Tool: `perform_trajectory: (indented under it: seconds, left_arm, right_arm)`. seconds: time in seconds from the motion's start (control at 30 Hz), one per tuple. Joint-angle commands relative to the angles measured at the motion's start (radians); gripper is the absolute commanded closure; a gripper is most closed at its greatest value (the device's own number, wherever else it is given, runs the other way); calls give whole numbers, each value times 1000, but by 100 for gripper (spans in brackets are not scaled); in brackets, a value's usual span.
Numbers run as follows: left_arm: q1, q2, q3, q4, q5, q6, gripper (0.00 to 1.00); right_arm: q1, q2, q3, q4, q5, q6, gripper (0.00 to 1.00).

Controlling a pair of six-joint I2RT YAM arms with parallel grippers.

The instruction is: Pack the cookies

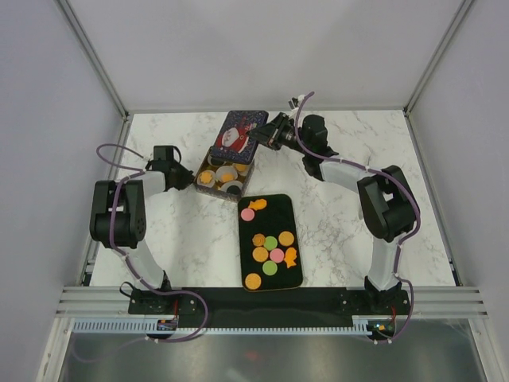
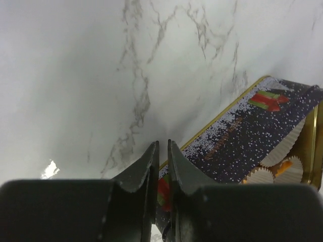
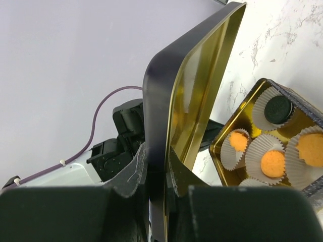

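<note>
Several orange, pink and green cookies (image 1: 271, 242) lie on a black tray (image 1: 274, 219) in the middle of the table. More orange cookies (image 3: 273, 163) sit in white paper cups inside an open dark tin (image 1: 205, 163) with a gold inside (image 3: 246, 108). My right gripper (image 1: 266, 135) (image 3: 156, 151) is shut on the edge of the tin's lid (image 1: 238, 130) (image 3: 202, 91) and holds it tilted up over the tin's far side. My left gripper (image 1: 189, 177) (image 2: 162, 143) is shut, with its tips against the tin's snowy outer wall (image 2: 252, 136).
The tray stands just in front of the tin. One cup holds a dark round cookie (image 3: 278, 109). White walls with metal posts close in the marbled table on three sides. Purple cables loop off both arms.
</note>
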Motion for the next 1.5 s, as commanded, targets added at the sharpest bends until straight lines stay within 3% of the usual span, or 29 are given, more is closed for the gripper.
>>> perform_trajectory:
  seconds: [0.0, 0.5, 0.7, 0.9, 1.03, 1.23, 1.47]
  left_arm:
    - [-57, -43, -62, 32, 4, -49, 81]
    - [-171, -119, -112, 113, 44, -98, 82]
    - [-137, -181, -111, 1, -43, -84, 77]
    - [-67, -289, -94, -101, -124, -50, 58]
    - [-33, -318, -65, -109, -108, -29, 40]
    - [-33, -287, 0, -73, 19, 19, 22]
    - [-34, -243, 18, 19, 190, 58, 11]
  right_arm:
    - [-13, 11, -6, 116, -28, 28, 100]
    - [-78, 61, -67, 222, -111, 118, 100]
    - [-79, 117, -34, 251, -181, 138, 100]
    - [-78, 146, -21, 292, -237, 164, 100]
    - [-75, 186, -5, 377, -275, 215, 100]
    - [-52, 244, 41, 427, -323, 279, 100]
    - [-45, 311, 78, 424, -352, 288, 100]
